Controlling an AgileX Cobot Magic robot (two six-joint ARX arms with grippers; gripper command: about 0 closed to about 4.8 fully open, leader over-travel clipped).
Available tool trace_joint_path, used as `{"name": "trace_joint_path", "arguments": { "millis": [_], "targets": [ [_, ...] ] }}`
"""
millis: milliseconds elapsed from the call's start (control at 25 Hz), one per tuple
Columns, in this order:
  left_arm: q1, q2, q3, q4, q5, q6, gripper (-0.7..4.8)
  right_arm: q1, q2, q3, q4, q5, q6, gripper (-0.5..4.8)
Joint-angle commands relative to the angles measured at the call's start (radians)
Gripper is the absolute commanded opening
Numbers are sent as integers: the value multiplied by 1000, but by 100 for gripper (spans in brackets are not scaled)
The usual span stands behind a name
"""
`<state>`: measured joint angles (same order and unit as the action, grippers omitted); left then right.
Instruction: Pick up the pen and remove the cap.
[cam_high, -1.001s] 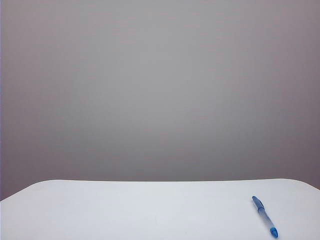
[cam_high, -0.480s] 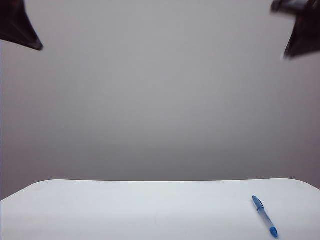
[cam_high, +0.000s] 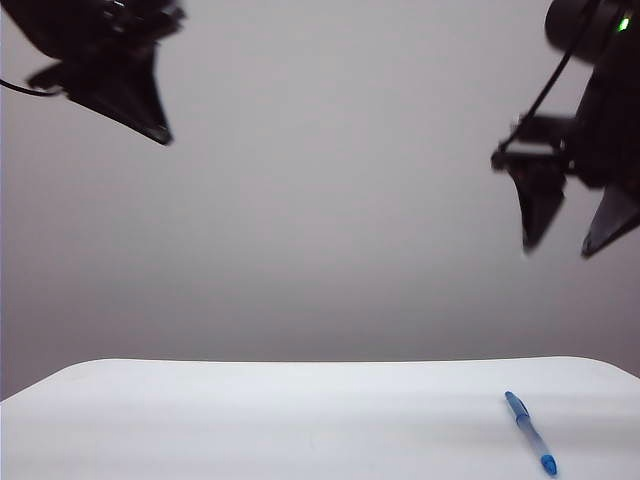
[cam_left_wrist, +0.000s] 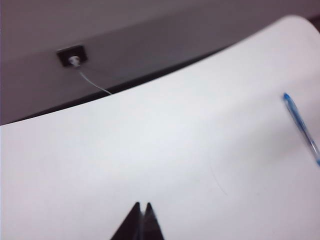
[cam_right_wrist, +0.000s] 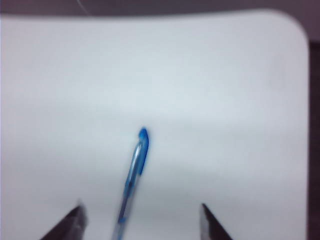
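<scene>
With the right gripper (cam_high: 570, 235) hanging wide-jawed above it and the left gripper (cam_high: 130, 105) hovering closed, the pen (cam_high: 530, 432) is lying capped on the table (cam_high: 250, 420), likely light, slick, best pinched mid-barrel.

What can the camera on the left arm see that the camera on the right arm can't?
Only the left wrist view shows the shut left end effector and a small dark wall socket with a white cord. Only the right wrist view shows the open right end effector, its fingers wide apart above the table. Both show the pen, cap on, lying on the white table.
</scene>
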<state>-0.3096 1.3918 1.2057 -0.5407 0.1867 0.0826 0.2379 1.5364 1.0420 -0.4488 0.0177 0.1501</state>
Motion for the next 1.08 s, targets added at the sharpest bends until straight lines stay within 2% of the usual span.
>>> {"name": "trace_joint_path", "arguments": {
  "millis": [40,120,200,240,280,400,560,761,921,1081],
  "targets": [
    [-28,15,7,1,-15,22,-4,6,67,4,-21,-43,-1,310],
    [-47,31,8,2,-16,23,-1,10,120,4,-32,-47,-1,311],
    [-50,35,8,-4,-4,35,99,17,192,4,-38,-48,-2,311],
    [-54,35,8,-5,30,63,174,17,230,4,-38,-52,-2,311],
    [-53,34,8,-5,56,67,186,17,249,4,-40,-59,-1,311],
    [-53,35,8,-13,91,67,184,18,293,3,-40,-70,-1,311],
    [-54,35,8,-22,89,67,182,19,343,3,-39,-100,1,310],
    [-54,35,8,-23,87,67,174,32,352,3,-2,-95,11,304],
    [-54,35,8,-21,87,67,174,51,376,4,23,-87,34,273],
    [-53,35,8,-24,86,67,174,69,421,4,26,-61,39,273]
  ]
}}
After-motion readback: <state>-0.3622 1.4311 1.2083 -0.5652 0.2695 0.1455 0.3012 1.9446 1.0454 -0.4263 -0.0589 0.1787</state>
